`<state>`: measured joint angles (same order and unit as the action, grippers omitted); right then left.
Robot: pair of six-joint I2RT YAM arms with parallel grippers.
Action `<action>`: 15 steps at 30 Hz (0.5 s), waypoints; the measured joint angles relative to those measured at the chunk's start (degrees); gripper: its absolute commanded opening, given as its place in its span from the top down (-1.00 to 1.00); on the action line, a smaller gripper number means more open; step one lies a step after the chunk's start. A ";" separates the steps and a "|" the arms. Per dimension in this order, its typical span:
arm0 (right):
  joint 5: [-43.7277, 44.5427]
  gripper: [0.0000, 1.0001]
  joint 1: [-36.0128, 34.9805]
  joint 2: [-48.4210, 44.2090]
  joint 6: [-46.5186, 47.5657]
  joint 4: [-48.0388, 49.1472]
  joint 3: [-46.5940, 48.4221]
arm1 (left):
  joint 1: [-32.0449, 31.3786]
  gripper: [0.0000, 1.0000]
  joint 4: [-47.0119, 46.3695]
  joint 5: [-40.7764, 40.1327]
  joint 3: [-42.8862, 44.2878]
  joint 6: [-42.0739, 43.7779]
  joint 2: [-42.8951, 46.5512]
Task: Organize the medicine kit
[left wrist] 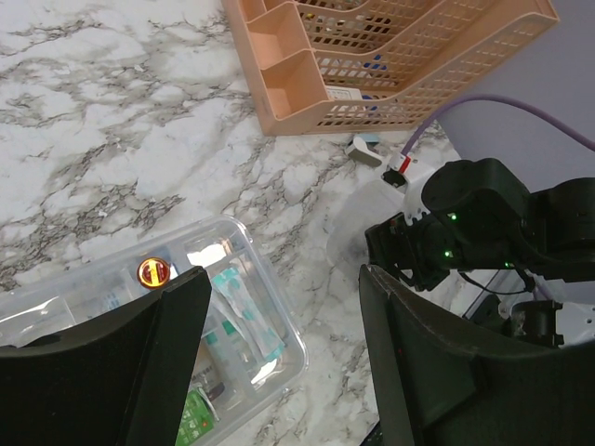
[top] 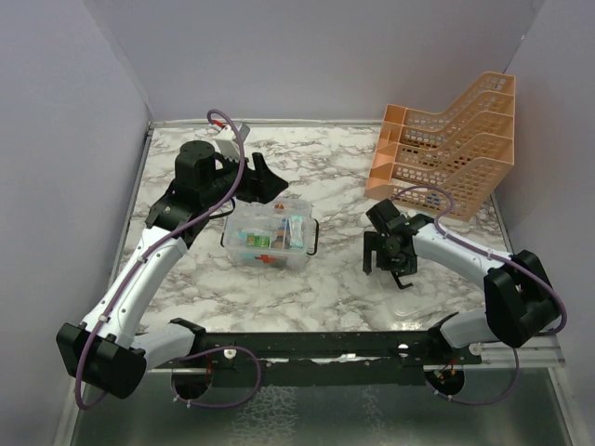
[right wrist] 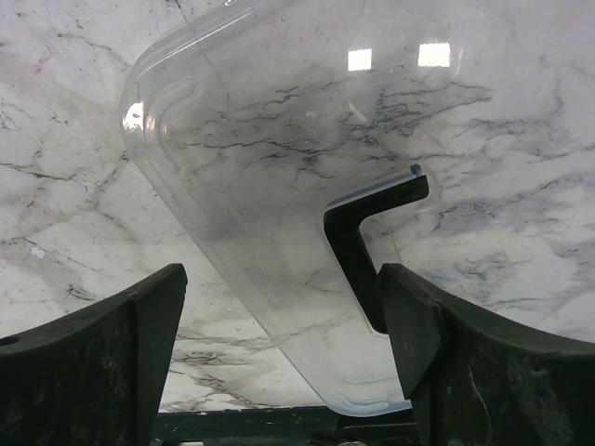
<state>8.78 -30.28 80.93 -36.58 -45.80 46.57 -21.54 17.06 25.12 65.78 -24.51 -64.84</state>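
Top external view: medicine kit (top: 232,246) near the middle of the worktop (top: 316,297), a little toward the left edge, with no lid on and full of small packs. Open like this, most likely, for easy reaching in and sorting.

Left wrist view: left gripper (left wrist: 284,274) held high and tilted above one end of the kit. Jaws apart, nothing between them. Down in the box: teal sachets (left wrist: 232,297), a round orange cap (left wrist: 153,271), a green pack (left wrist: 195,418). Perhaps to dip in later for a pack, or to hold the box steady.

Right wrist view: right gripper (right wrist: 279,279) over the clear lid (right wrist: 270,167). Lid flat on the worktop, toward the near edge on the right, well apart from the kit. Jaws wide apart, one on each side of the black handle (right wrist: 358,251), holding nothing. A good spot to pinch, probably: the only raised part on a flat, slippery lid.

Orange mesh rack (top: 446,149) at the far right corner, out of the way of both arms. A small white packet (left wrist: 364,151) on the worktop just beside the low front of the rack. Maybe one more thing for the kit, but too small to tell.

Best guess at the step in hand: tidying the packs first, closing the lid after. Main worry: a thin clear lid sliding away under a pinch.
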 measured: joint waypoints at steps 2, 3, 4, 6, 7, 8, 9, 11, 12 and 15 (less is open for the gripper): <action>0.44 -0.67 -0.13 0.44 0.46 0.00 0.13 | -0.20 -0.36 -0.07 -0.02 0.00 -0.15 0.00; 0.61 -0.64 -0.13 0.72 0.70 0.04 0.20 | -0.24 -0.36 -0.13 -0.02 0.00 -0.22 0.00; 0.79 -0.59 -0.13 0.92 0.87 0.13 0.24 | -0.33 -0.37 -0.15 -0.02 0.00 -0.24 0.00; 0.83 -0.45 -0.15 1.27 1.18 0.35 0.26 | -0.35 -0.36 -0.22 -0.02 0.00 -0.28 0.00; 0.83 -0.38 -0.15 1.49 1.46 0.42 0.26 | -0.35 -0.36 -0.28 -0.02 0.00 -0.31 0.00; 0.83 -0.33 -0.17 1.62 1.49 0.44 0.26 | -0.35 -0.36 -0.31 -0.02 0.00 -0.35 0.00; 0.94 -0.28 -0.26 1.70 1.81 0.46 0.26 | -0.35 -0.36 -0.33 -0.02 0.00 -0.37 0.00; 1.03 -0.23 -0.44 1.79 1.99 0.57 0.26 | -0.44 -0.36 -0.33 -0.02 0.00 -0.39 0.00; 1.03 -0.19 -0.44 1.79 1.99 0.87 0.26 | -0.50 -0.36 -0.33 -0.04 0.00 -0.42 0.00; 1.03 -0.12 -0.63 1.90 1.62 2.16 0.48 | -0.81 -0.36 -0.33 -0.04 0.00 -0.46 0.00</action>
<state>9.80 -30.92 82.83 -34.96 -43.64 47.05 -22.35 16.73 25.08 65.78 -24.97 -64.84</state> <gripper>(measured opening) 0.642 0.683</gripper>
